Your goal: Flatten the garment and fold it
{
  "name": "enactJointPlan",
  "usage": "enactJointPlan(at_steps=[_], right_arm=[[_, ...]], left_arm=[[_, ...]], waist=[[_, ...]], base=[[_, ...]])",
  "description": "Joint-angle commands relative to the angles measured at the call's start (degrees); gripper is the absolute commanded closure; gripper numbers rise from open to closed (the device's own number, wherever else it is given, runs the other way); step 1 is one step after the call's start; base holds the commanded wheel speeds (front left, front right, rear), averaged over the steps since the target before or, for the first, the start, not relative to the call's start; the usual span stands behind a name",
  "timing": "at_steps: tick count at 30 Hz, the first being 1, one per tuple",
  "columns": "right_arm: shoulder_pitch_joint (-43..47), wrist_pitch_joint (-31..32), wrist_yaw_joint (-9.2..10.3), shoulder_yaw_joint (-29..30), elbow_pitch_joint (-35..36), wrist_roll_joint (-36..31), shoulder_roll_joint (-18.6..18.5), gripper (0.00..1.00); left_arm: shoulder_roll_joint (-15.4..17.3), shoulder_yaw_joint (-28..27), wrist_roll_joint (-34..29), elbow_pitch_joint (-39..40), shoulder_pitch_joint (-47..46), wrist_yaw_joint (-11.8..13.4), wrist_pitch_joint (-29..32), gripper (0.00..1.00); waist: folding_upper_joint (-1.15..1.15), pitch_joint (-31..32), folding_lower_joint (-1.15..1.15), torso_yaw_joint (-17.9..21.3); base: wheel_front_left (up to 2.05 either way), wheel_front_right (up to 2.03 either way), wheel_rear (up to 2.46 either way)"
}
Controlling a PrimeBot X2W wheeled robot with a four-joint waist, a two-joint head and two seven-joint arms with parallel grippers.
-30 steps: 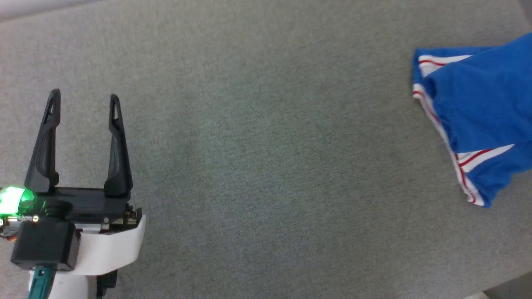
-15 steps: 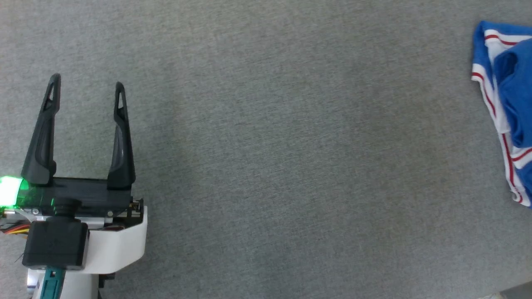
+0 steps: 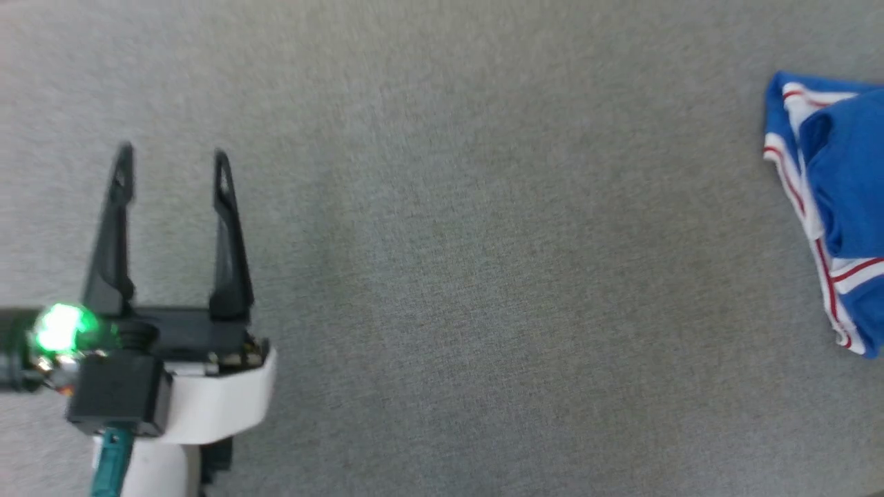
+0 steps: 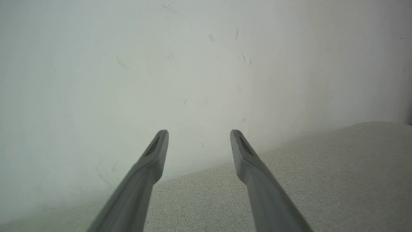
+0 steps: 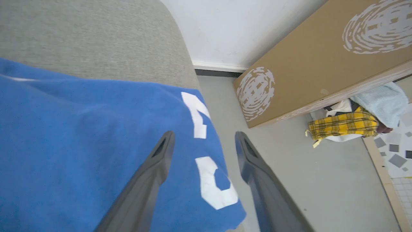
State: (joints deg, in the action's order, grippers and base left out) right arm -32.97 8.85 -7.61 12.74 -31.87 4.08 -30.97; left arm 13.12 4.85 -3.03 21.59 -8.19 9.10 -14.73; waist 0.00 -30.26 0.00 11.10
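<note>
Left gripper [image 3: 173, 153] wide, empty, well left of bunched shirt [image 3: 846, 193]; right gripper [image 5: 204, 135] wide over its edge, likely for grabbing.

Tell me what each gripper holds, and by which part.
Nothing is held. The left gripper stands open over the table; the right gripper stands open above the lettered edge of the shirt, not pinching it.

You had little to read here. In the right wrist view the garment [image 5: 96, 145] bore two white block characters [image 5: 197, 117] near its edge, but they were seen aslant, so you could not tell for sure which digits or letters they were. The cardboard box [image 5: 322, 61] carried two white round swirl emblems [image 5: 256, 93] but no words you could make out.
</note>
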Motion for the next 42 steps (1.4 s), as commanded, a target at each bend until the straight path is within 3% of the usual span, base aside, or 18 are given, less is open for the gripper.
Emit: enactJointPlan(at_steps=[1, 10, 16, 22, 29, 34, 42], right_arm=[[1.84, -0.77, 0.12, 0.15, 0.81, 0.2, 1.68, 0.0], [16.41, -11.62, 0.12, 0.14, 14.51, 3.57, 14.8, 0.0], [22.32, -14.03, 0.12, -4.08, 23.91, 2.47, 22.31, 0.0], [25.57, -12.95, 0.12, -10.41, 30.74, 0.63, 24.79, 0.0], [30.62, -13.12, 0.12, -10.25, 34.71, -2.37, 27.37, 0.0], [35.02, -13.88, 0.12, -9.56, 33.74, -4.12, 28.01, 0.0], [39.01, -16.71, 0.12, -7.84, 31.15, -1.26, 28.07, 0.0]], left_arm=[[-0.28, 0.14, 0.58, -0.4, 1.27, 0.48, -0.27, 0.0], [-1.89, 0.97, 5.07, -5.66, 9.11, 0.12, -0.27, 0.0], [-3.19, 1.38, 6.27, -6.56, 11.88, -0.06, -0.27, 0.0], [-4.3, 0.78, 8.48, -8.65, 15.25, -0.69, -0.27, 0.0], [-5.03, 1.4, 10.44, -13.6, 17.74, -1.65, 0.35, 0.0], [-5.38, 2.07, 11.41, -16.43, 19.05, -1.91, 1.3, 0.0], [-6.48, 2.49, 12.73, -18.94, 20.07, -1.72, 0.54, 0.0]], waist=[[0.0, 6.44, 0.0, -2.03], [0.0, 18.5, 0.0, -4.95], [0.0, 24.26, 0.0, -6.36], [0.0, 28.8, 0.0, -7.6], [0.0, 32.6, 0.0, -9.33], [0.0, 33.44, 0.0, -9.86], [0.0, 33.12, 0.0, -9.97]], base=[[0.0, 0.0, 0.0], [0.0, 0.0, 0.0], [0.0, 0.0, 0.0], [0.0, 0.0, 0.0], [0.0, 0.0, 0.0], [0.0, 0.0, 0.0], [0.0, 0.0, 0.0]])
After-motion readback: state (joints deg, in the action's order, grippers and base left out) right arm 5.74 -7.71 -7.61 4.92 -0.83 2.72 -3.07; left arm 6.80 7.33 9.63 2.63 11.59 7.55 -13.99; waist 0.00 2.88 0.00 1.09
